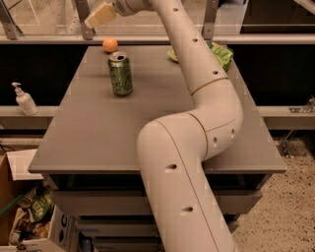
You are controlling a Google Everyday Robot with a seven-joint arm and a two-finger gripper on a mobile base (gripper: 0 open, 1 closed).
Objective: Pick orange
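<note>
The gripper (101,15) hangs raised over the far edge of the table (88,138); whether it is open or closed cannot be told. The orange (110,45) sits on the table just below it, apart from it. The can (120,74) stands further below, nearer the camera.

Looks like robot test room in office or lab, not home. Big white robot arm (197,147) reaches over plain grey bench (98,142). Hand (101,15) up high by far edge of bench, above orange (110,45). Green can (120,74) and green chip bag (222,55) set out too. Hard speckled floor (290,197). Soap pump bottle (24,101) on side ledge. Cardboard box (29,231) of snack bags on floor. Metal posts (83,19) behind.
</note>
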